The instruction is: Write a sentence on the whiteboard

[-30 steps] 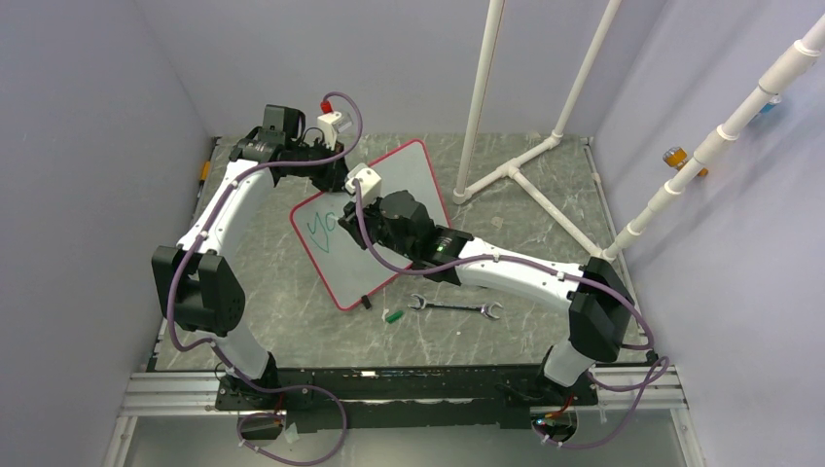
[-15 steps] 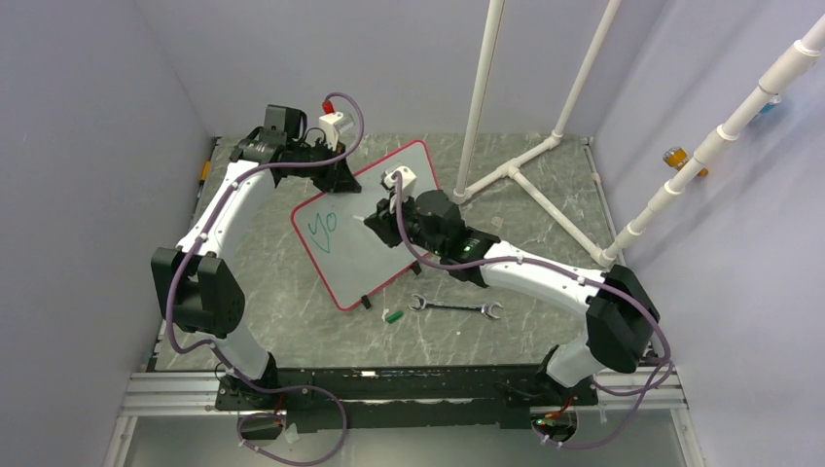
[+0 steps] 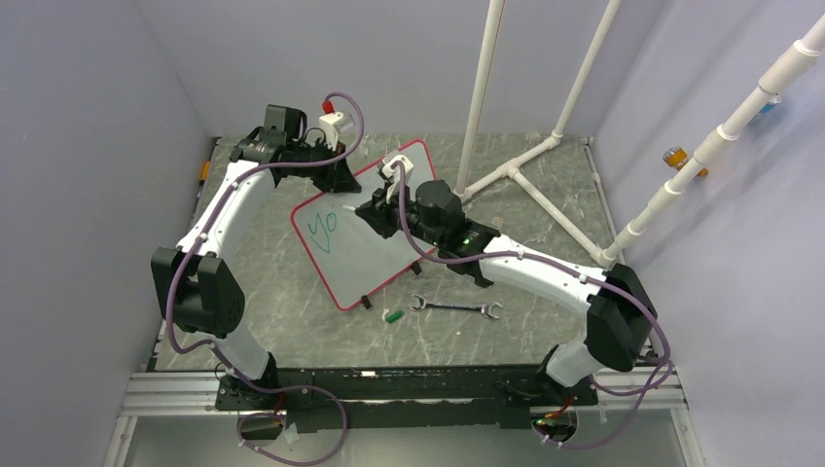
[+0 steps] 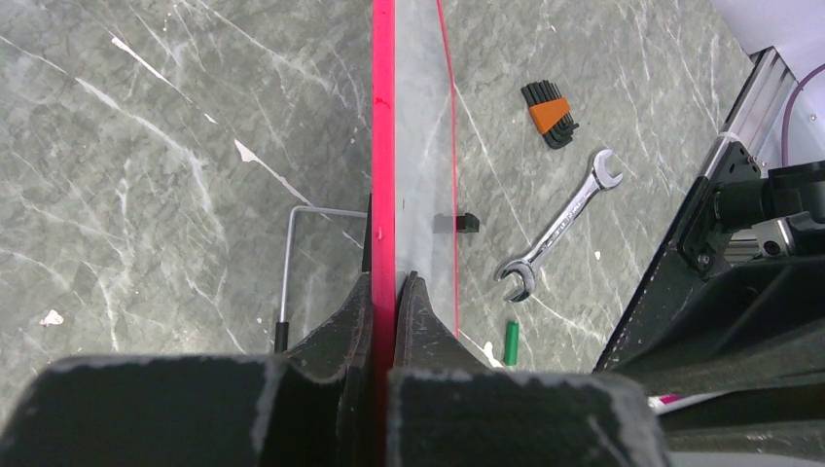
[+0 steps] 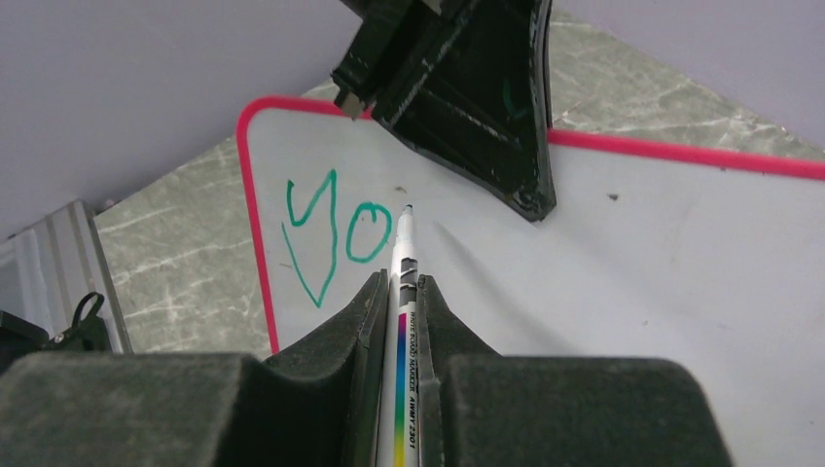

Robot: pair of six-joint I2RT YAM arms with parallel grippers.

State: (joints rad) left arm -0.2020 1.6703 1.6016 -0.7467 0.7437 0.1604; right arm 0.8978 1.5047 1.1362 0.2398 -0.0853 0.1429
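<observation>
The whiteboard (image 3: 362,261), white with a red frame, is propped at a tilt on the table. My left gripper (image 3: 342,178) is shut on its far top edge; in the left wrist view the red frame (image 4: 383,146) runs edge-on between the closed fingers (image 4: 384,288). The sentence (image 3: 323,226) consists of green letters "yo" (image 5: 336,233) at the board's upper left. My right gripper (image 5: 399,284) is shut on a white marker (image 5: 403,255), whose tip sits just right of the "o", close to the whiteboard (image 5: 632,253). Contact between tip and board cannot be told.
A wrench (image 3: 454,308) and a green marker cap (image 3: 393,316) lie on the table in front of the board. A white pipe frame (image 3: 516,171) stands at the back right. An orange hex key set (image 4: 550,114) lies beside the board, and the board's wire stand is behind it.
My right arm has moved slightly back and to the right, with the marker still beside the "o". The left gripper and the board have not moved.
</observation>
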